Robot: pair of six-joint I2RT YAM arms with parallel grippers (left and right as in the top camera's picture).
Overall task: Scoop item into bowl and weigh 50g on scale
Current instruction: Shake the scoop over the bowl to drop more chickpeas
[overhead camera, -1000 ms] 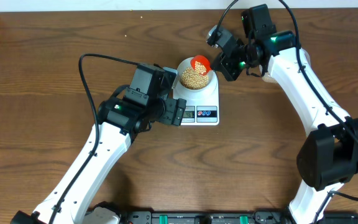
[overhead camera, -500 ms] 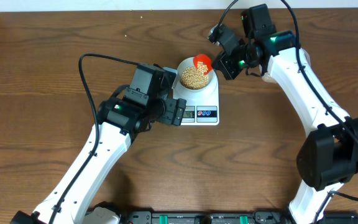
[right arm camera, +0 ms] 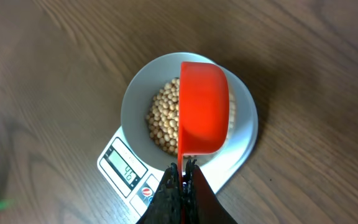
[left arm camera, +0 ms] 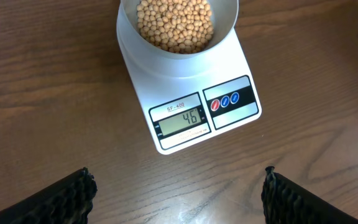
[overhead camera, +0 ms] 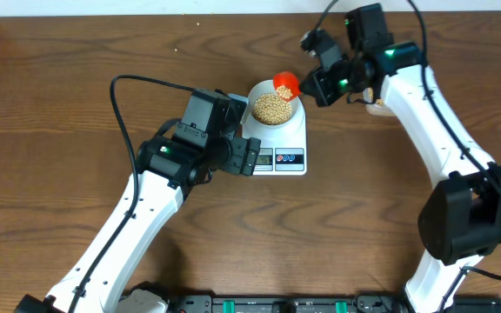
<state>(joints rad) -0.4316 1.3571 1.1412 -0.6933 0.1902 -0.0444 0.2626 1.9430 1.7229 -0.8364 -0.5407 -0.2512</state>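
Since a moment before, the right hand had turned a little, and the red scoop (overhead camera: 285, 83) had stayed over the far right edge of the bowl (overhead camera: 257, 90). Nothing else on the table (overhead camera: 59, 87) had changed place.

From where I stood, the right fingers (right arm camera: 179, 193) were pressed fully together on the thin red handle of the scoop, which ran straight out ahead of them. The scoop's cup hung above the right half of the bowl, and in the right wrist view its solid red back hid part of the heap beneath. Some beans were still left in it.

The soybeans (overhead camera: 270, 108) lay heaped inside the white bowl, filling most of it. The bowl sat on the far end of the white kitchen scale (overhead camera: 296, 135), and the scale's display (left arm camera: 180, 119) and its red and blue buttons (left arm camera: 224, 102) faced the left arm. The display read 46.

The left fingers (left arm camera: 67, 196) stood spread wide apart with nothing between them. They hovered over bare wood just on the near side of the scale, one tip at each lower corner of the left wrist view. The scale's front edge lay ahead of the gap between them, apart from both tips. The bowl of beans lay farther out still, well clear of those fingers, while the right fingers were held above the bowl's far right rim, with the scoop's cup reaching over the bowl.
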